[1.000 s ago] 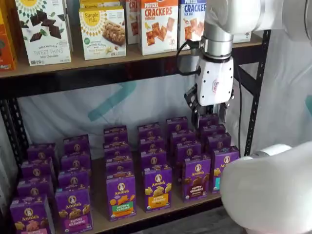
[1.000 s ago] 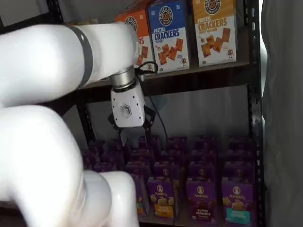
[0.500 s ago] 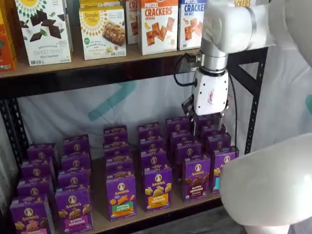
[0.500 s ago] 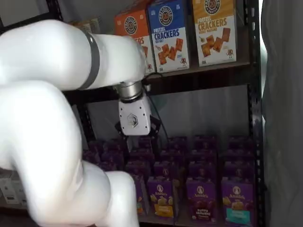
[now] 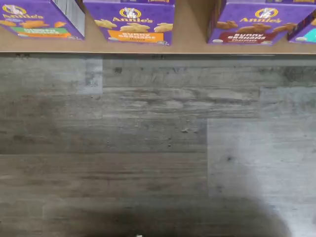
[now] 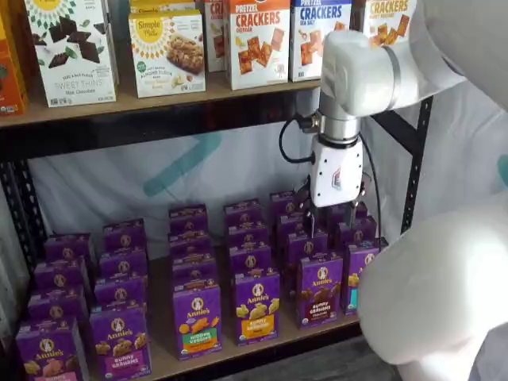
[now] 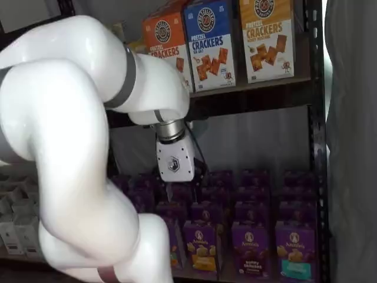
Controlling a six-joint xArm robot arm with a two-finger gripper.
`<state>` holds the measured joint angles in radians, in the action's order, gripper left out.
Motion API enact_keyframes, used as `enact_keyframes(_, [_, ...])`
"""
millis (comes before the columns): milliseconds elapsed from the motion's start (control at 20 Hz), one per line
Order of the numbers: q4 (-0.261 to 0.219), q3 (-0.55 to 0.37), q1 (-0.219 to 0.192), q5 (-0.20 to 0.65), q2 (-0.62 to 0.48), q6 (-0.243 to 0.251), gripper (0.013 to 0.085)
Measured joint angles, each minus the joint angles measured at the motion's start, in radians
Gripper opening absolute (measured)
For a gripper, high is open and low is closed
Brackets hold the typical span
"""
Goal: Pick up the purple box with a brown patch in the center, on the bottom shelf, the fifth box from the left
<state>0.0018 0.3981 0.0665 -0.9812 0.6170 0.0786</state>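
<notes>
Purple box (image 6: 319, 290): small upright carton w/ round white Annie's logo near the top, dark brown cookies being shown at centre, dark maroon band w/ "Bunny Grahams" below. Also being seen in a shelf view (image 7: 250, 250) and, from above, in the wrist view (image 5: 257, 23), where the brown cookies and maroon strip are being shown on its front.
Position: being kept upright at the front edge of the bottom shelf (image 6: 230, 349), at the head of its own row of matching purple cartons.
Neighbours: an orange-band carton (image 6: 256, 305) is being seen just beside it on one side, a teal-band carton (image 6: 359, 274) just beside it on the other; gaps are narrow, touching or not can't be told.
Pincer (image 6: 331, 217): being held over the floor in front of the shelf, well apart from the front carton; white body pointing down, black fingers being shown w/ a gap between them in a shelf view, so spread, nothing being pinched. In a shelf view (image 7: 177, 190) the fingertips are blurred against the dark cartons.
Arm: white links are being seen large in both shelf views, partly covering the shelf's right end in one and its left side in the other.
Upper shelf: cracker boxes (image 6: 258, 41) are being stood in a row.
Floor (image 5: 148, 148): grey wood-look planks are being shown in front of the shelf edge in the wrist view.
</notes>
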Motion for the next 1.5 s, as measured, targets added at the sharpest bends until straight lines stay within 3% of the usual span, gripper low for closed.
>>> enact_keyframes(450, [0.025, -0.017, -0.044, 0.198, -0.196, -0.063, 0.0850])
enact_keyframes(750, [-0.037, -0.020, -0.080, 0.393, -0.378, -0.052, 0.0850])
enact_keyframes(950, [-0.032, -0.004, -0.107, 0.512, -0.507, -0.083, 0.0850])
enact_keyframes(1500, [-0.047, 0.108, -0.146, 0.643, -0.752, -0.110, 0.0850])
